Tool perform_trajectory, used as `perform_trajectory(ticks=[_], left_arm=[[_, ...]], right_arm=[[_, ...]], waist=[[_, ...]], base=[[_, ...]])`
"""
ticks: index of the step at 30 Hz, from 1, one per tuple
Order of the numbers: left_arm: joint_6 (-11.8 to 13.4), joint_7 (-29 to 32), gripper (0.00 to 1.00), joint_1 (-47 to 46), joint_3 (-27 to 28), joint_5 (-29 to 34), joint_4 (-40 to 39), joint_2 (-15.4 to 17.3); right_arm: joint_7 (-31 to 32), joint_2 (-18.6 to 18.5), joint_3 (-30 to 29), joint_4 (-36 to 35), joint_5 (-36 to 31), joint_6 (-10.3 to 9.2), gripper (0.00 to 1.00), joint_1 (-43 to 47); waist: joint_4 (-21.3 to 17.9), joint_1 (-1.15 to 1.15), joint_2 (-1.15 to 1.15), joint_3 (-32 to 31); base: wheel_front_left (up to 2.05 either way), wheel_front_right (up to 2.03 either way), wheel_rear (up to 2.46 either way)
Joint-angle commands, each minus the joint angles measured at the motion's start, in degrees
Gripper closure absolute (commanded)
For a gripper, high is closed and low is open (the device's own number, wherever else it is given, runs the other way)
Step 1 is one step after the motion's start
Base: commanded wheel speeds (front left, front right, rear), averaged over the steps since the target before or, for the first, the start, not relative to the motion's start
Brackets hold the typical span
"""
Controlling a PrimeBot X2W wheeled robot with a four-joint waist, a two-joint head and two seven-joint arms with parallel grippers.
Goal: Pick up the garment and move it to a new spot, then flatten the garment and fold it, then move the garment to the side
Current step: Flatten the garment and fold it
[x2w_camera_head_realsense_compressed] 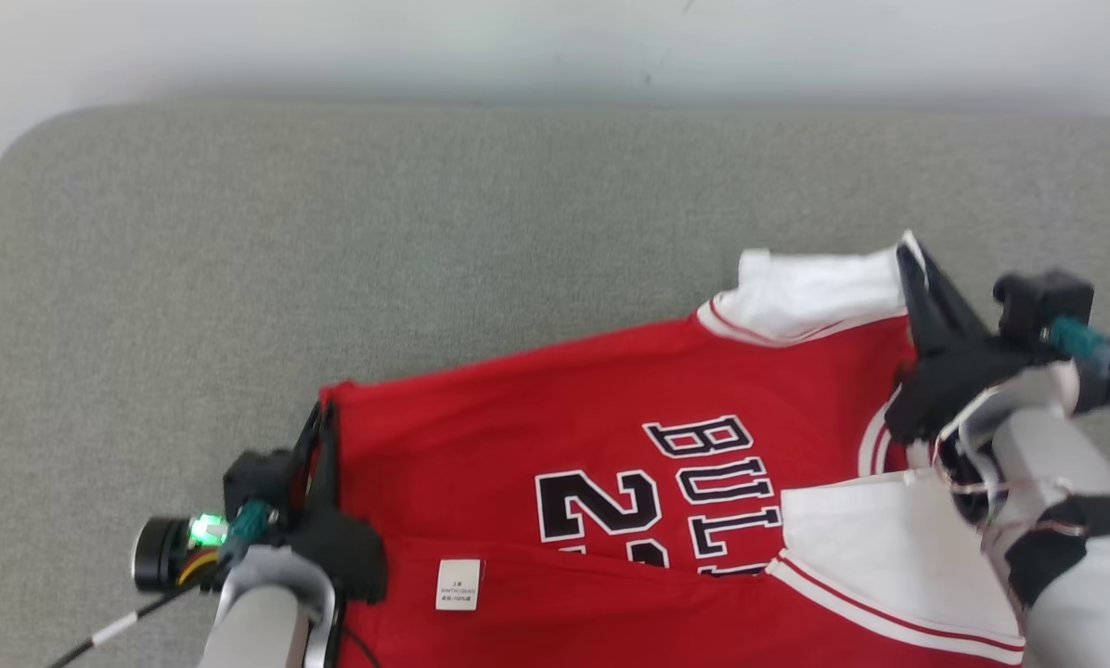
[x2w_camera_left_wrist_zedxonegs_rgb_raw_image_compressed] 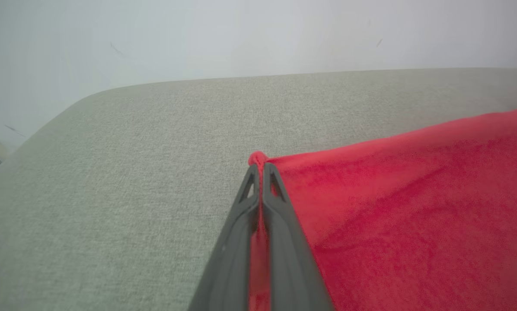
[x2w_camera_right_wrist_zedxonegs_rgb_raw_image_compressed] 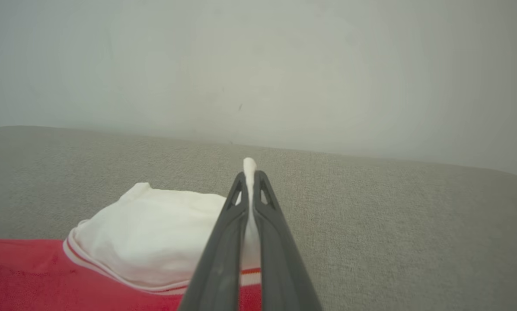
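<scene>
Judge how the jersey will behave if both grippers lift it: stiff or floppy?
Probably floppy: the jersey lies folded over itself, so its middle would likely sag between the left gripper and right gripper. Likely light: thin pinches at a red corner and a white sleeve hold it. Bunched cloth at the tips suggests little slip.

Matt cloth jersey (x2w_camera_head_realsense_compressed: 518,417); seemingly woven surface (x2w_camera_head_realsense_compressed: 332,232).

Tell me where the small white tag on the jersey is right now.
In the head view the white tag sits on the red jersey near the bottom edge, left of centre, just right of the left gripper.
</scene>
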Motion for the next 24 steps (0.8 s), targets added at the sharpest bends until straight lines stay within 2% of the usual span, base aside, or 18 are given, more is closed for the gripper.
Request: perform_trajectory(ticks=[1,11,24], left_arm=[[-0.2,-0.1,1.0,2.7,0.7,0.3,-0.6,0.4],[-1.4,-0.1,1.0,12.4,4.5,1.4,-2.5,1.0],[-2.5,-0.1,1.0,18.6,5.9,3.3,-4.4,-0.4]], right_arm=[[-0.2,0.9,-1.0,-1.0,0.6,-0.16,1.0,3.2],[-0.2,3.9,-6.8,-4.2,0.3,-0.16,1.0,17.0],[-0.2,6.7,-9.5,-5.5,-0.9,-0.16,1.0,24.8]], waist=[[-1.8,0.01,0.0,-3.8],[-4.3,0.01,0.0,-9.4],[-5.7,0.01,0.0,-11.4]], base=[[0.0,0.0,0.0],[0.0,0.0,0.0],[0.0,0.0,0.0]])
